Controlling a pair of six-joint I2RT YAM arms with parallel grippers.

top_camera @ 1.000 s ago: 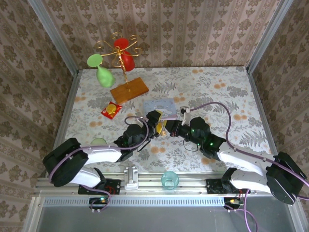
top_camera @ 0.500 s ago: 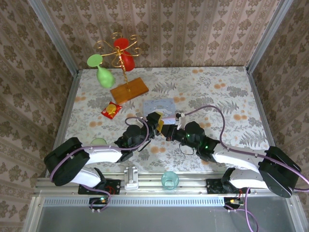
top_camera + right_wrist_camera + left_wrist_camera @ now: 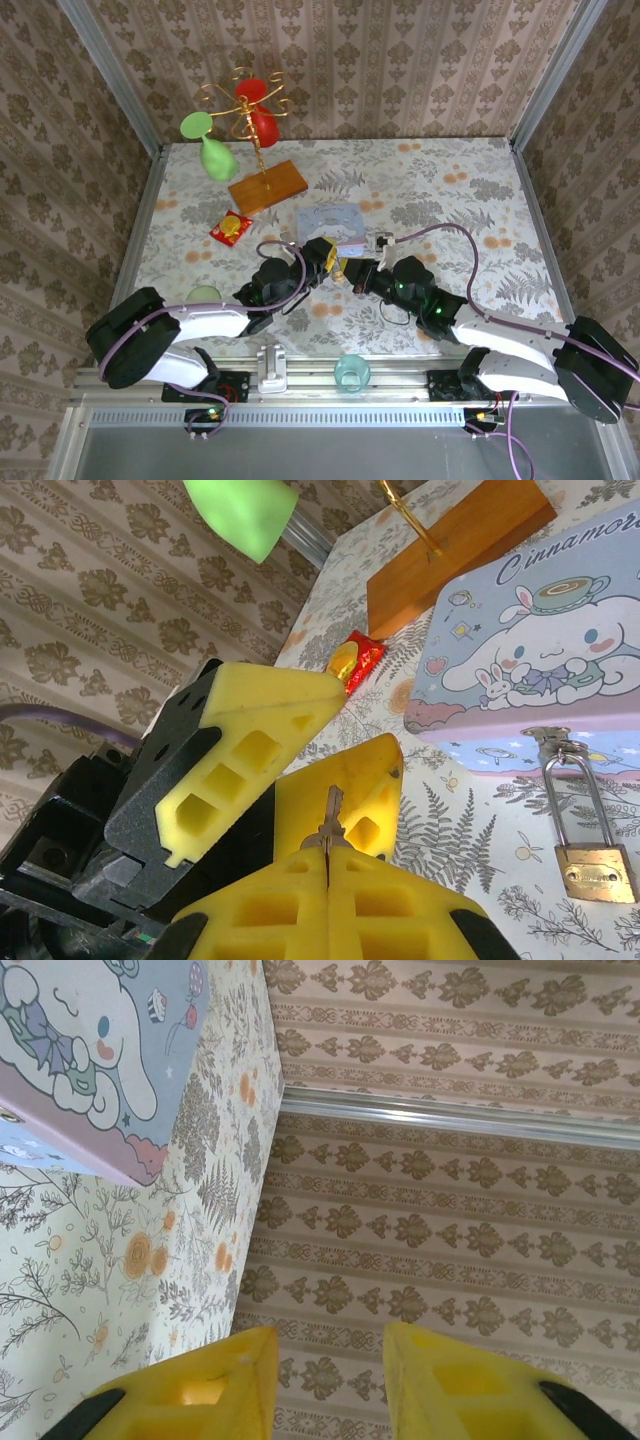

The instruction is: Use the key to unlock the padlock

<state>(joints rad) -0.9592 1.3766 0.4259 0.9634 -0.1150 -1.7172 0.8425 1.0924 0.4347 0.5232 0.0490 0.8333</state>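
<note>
Top external, floral-print table walled by damask wallpaper, right end effector pinching key, left end effector released.

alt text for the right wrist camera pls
The right claw, at the bottom, is shut on a small silver key that points up. The left claw stands open just beyond it, and to the right the brass padlock lies on the floral table, its shackle reaching the edge of a pale blue cartoon tin.
</note>
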